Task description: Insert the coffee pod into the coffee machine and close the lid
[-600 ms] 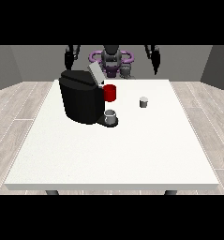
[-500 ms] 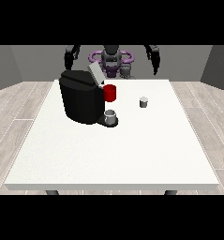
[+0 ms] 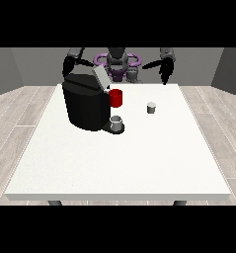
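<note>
With fingers I cannot make out, my hand at the view's right (image 3: 165,74) should descend straight over the coffee pod (image 3: 151,107) standing alone on the desk (image 3: 139,158), beside the coffee machine (image 3: 86,103).

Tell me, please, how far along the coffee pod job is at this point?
Nothing looks done. The coffee pod stands alone on the table, right of the coffee machine, whose lid is raised. Neither hand holds anything: the hand at the view's right hangs near the table's far edge. Picking up, inserting and closing remain.
</note>
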